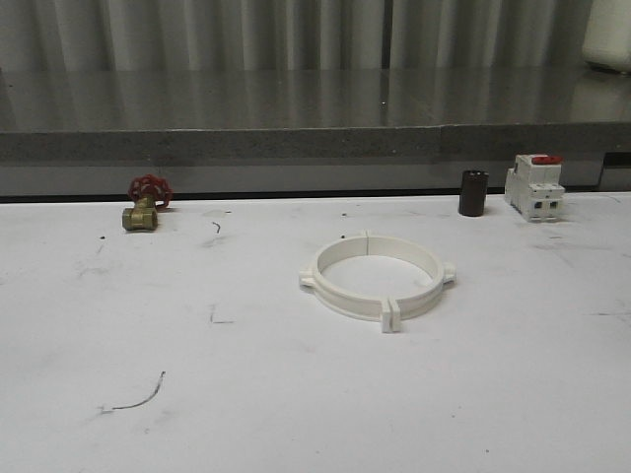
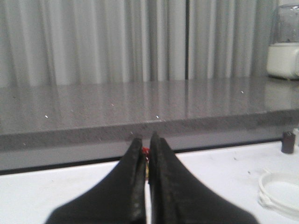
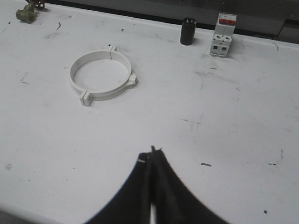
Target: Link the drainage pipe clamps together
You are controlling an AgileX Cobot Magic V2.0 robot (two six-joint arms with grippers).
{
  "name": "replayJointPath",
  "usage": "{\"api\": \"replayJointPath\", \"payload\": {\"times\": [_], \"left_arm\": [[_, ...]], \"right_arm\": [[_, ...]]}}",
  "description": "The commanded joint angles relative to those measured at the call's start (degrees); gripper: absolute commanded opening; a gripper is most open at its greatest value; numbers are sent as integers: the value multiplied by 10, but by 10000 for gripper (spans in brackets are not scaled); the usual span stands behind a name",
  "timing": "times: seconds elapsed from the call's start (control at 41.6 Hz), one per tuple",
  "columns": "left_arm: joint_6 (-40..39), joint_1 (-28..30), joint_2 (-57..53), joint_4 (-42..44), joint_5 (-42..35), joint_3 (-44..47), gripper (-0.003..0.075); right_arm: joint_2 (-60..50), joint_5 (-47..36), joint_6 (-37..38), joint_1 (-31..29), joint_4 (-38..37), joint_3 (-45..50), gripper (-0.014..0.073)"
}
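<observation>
At table centre, just right of the middle in the front view, the 2 drainage pipe clamps (image 1: 378, 277) sit joined as 1 flat ring on the white table (image 1: 197, 394), end tabs meeting at 12 o'clock and at 6 o'clock, with small lugs at 3 and 9. Off at 10 o'clock from the ring, a brass valve (image 1: 144, 207) with a red handwheel sits near the back edge. At 1 o'clock, a dark cylinder (image 1: 473, 192) stands upright, and just beside it the white-and-red breaker (image 1: 533, 185). Left gripper (image 2: 145, 140) hangs above the table, black fingers pressed together, nothing between them. Right gripper (image 3: 151, 151) is likewise closed and empty, well apart from the ring.
</observation>
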Motion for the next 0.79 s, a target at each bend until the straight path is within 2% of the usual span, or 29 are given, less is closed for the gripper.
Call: {"api": "replayJointPath", "payload": {"times": [0.0, 0.096, 0.385, 0.529, 0.77], "left_arm": [[-2, 12, -8, -2, -31, 14, -20], [-2, 21, -8, -2, -26, 14, -20], [-1, 28, -7, -5, 55, 14, -20], [130, 55, -7, -119, 63, 14, -20], [131, 78, -7, -135, 29, 14, -20]], "right_arm": [[5, -39, -4, -3, -4, -15, -70], [5, -39, -4, -3, -4, -15, -70], [5, -39, -4, -3, -4, -15, -70], [5, -39, -4, -3, -4, -15, -70], [5, -39, -4, -3, -4, -15, -70]]}}
